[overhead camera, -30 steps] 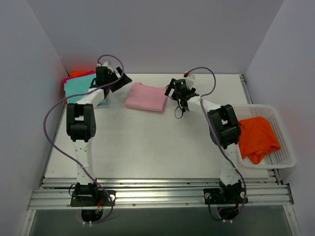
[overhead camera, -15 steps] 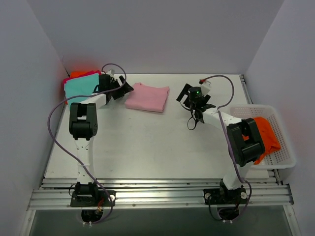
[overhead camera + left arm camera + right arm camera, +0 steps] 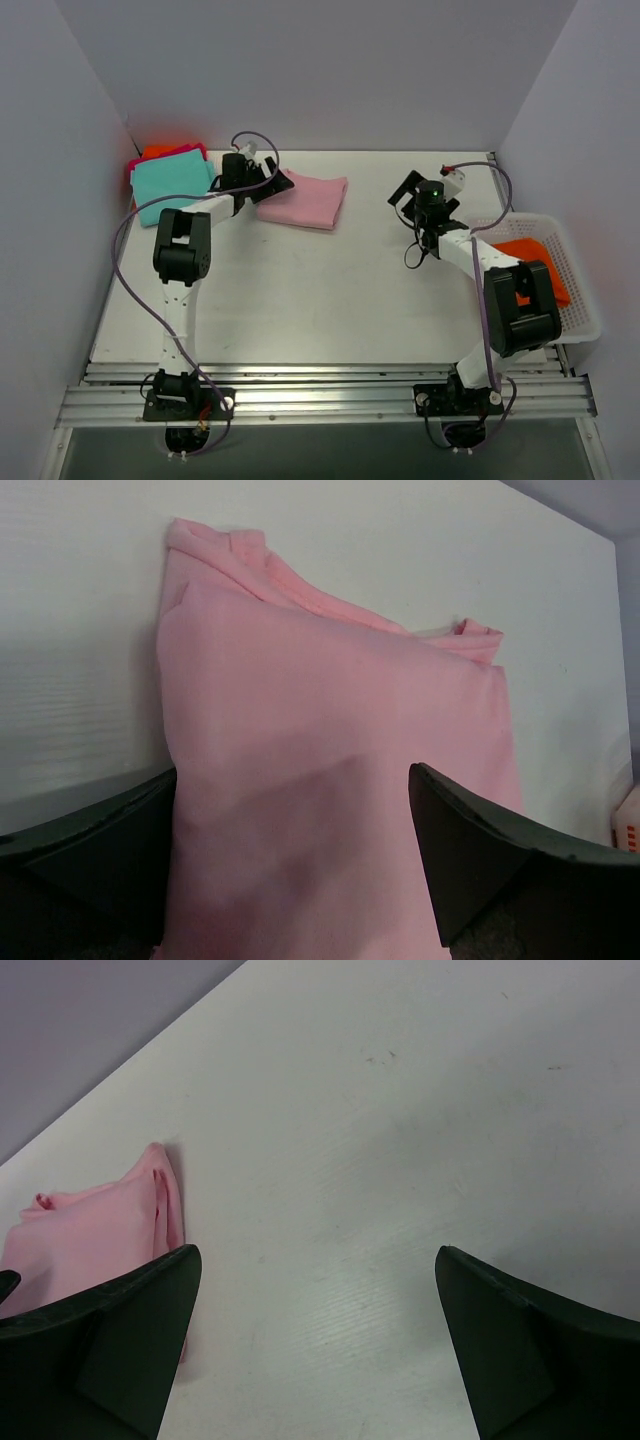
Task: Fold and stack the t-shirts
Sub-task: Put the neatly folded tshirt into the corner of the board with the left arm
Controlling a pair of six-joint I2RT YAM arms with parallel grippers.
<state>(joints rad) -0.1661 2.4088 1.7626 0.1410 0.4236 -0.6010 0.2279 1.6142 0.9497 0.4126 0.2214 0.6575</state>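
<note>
5 shirts show from the top camera: a teal shirt [image 3: 168, 188] lies over a magenta shirt [image 3: 193, 151] and an orange shirt [image 3: 158, 152] in a stack at the back left corner of the table [image 3: 300, 290]. A folded pale pink shirt [image 3: 303, 200] lies just right of that stack, and a second orange shirt [image 3: 520, 252] sits in a white mesh basket [image 3: 580, 312] at the table's right edge, partly behind the right arm.

That view puts the left jaws at the pink shirt's left end, but not how they stand. The left wrist camera does: the 2 fingers [image 3: 90, 840] are spread wide, 1 at the edge of the pink shirt [image 3: 340, 730] and 1 over it, with its near end filling the gap between them and nothing clamped. It also shows layered folds along the shirt's far edge, which the top view flattens.

The right wrist camera shows the right jaws just as wide apart and holding nothing, over bare table [image 3: 400, 1120]. The pink shirt's [image 3: 95, 1235] right end is low at the left, well apart from them.

The stack sits close against the left wall. The pink shirt lies near the back edge. White table runs from it to the near rail and across to the basket
</note>
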